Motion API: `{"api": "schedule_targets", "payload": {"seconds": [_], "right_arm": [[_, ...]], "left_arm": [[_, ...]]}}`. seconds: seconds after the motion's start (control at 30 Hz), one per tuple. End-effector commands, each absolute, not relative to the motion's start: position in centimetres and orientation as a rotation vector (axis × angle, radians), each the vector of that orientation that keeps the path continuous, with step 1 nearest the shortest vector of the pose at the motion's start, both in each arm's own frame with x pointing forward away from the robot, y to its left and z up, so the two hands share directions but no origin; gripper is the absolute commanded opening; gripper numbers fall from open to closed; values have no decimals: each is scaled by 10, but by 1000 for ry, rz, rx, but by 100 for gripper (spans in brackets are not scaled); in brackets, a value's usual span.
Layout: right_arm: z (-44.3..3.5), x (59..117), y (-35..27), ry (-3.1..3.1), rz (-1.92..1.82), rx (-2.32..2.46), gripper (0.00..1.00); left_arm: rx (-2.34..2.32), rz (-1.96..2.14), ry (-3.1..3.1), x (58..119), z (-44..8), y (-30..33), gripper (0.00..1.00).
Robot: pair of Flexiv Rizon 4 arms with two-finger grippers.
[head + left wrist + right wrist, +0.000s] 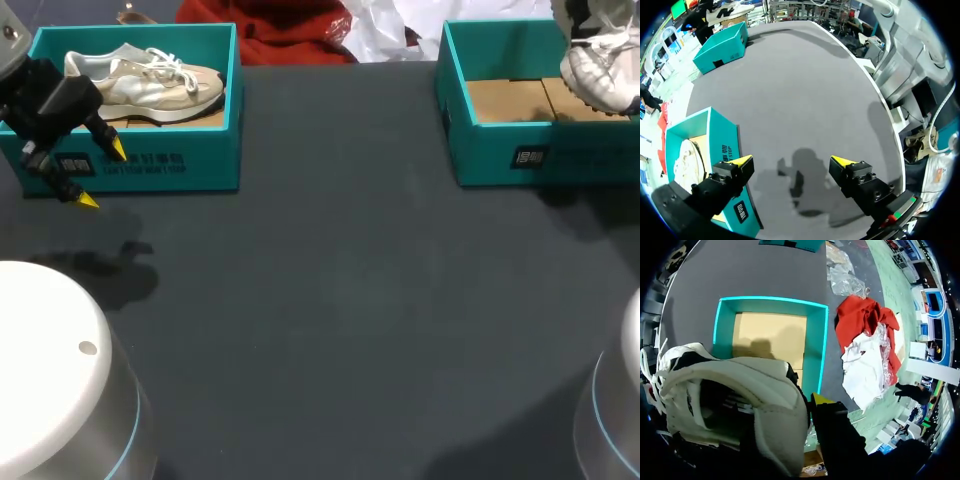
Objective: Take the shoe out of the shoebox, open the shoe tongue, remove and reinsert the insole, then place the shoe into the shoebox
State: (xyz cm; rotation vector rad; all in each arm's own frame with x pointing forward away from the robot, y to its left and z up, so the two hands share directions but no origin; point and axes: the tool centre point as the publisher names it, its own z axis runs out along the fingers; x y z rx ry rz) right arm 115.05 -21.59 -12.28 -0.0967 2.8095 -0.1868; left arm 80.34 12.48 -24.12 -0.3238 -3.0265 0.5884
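Closest to your right wrist camera, a white shoe (pixel 740 405) is held up heel-first by your right hand (pixel 815 402). One yellow tip shows against the outside of the heel, and the other is hidden by the shoe. The shoe hangs above the open teal right shoebox (pixel 817 340), whose cardboard floor is bare. So it is out of its box. Whether its tongue is open or its insole is in place cannot be seen, and by my reading those steps and the final return may all remain. Your left hand (pixel 103 176) is spread wide and holds nothing, just in front of the left shoebox (pixel 180 165) on the table (pixel 340 300). A beige shoe (pixel 150 80) lies inside that box, untouched.
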Motion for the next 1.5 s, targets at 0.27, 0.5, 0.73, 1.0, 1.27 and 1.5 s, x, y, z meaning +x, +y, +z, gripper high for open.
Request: {"api": "schedule_targets", "payload": {"seconds": [0.27,0.5,0.73,1.0,1.27,1.5], "right_arm": [[-128,1160,-257,2823,-178,-5,0],[-142,1128,-291,2688,-201,807,0],[-152,1109,-313,2585,-135,1242,0],[-152,1109,-313,2585,-135,1242,0],[-158,1113,-327,2385,-147,1642,0],[-168,1096,-334,2185,-128,1758,0]], "left_arm": [[-324,585,-3026,804,-241,125,100],[-324,585,-3026,804,-241,125,100],[-324,585,-3026,804,-241,125,100],[-324,585,-3026,804,-241,125,100],[-324,585,-3026,804,-241,125,100],[-324,585,-3026,804,-241,125,100]]}}
